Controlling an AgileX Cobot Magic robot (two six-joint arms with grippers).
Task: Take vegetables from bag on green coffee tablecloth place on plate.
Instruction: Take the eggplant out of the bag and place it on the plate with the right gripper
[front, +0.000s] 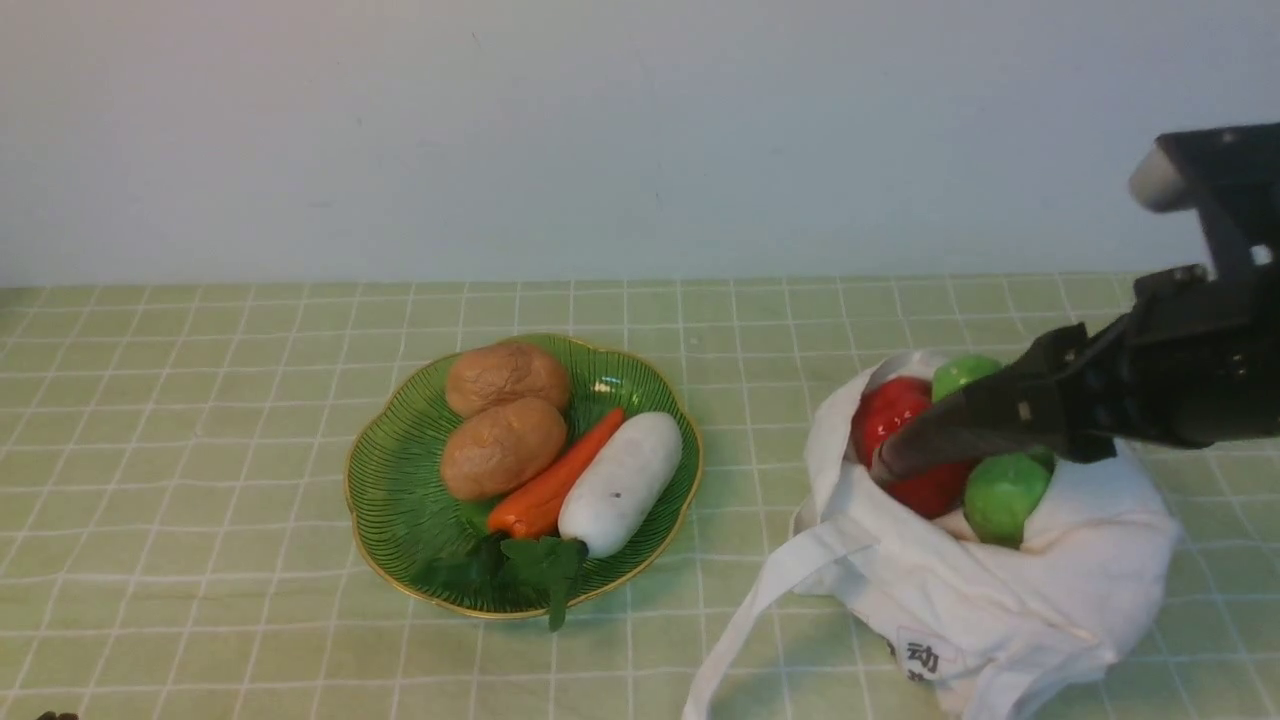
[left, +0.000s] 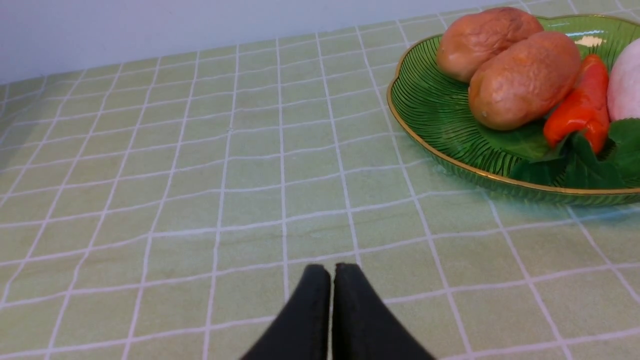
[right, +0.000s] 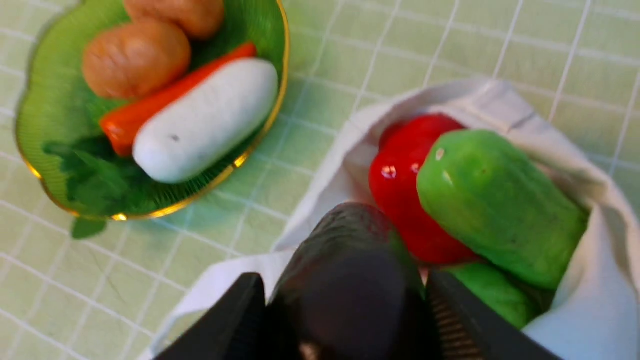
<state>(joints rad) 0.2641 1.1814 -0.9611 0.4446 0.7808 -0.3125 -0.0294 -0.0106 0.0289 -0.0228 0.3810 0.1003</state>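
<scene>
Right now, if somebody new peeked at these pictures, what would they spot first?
Probably the black right gripper, shut on a long dark purple eggplant at the mouth of the soft white cloth bag on the robot's right, with a shiny round red vegetable and lumpy bright green ones inside. Then the dark green gold-rimmed plate left of it, holding two brown potatoes, an orange carrot and a white radish.

Two potatoes (front: 503, 448), one carrot (front: 560, 480), one white radish (front: 620, 483), one red vegetable (front: 890, 415), two green vegetables (front: 1003, 497), one eggplant (right: 350, 270), one plate (front: 400, 500), one bag (front: 1000, 600).
</scene>
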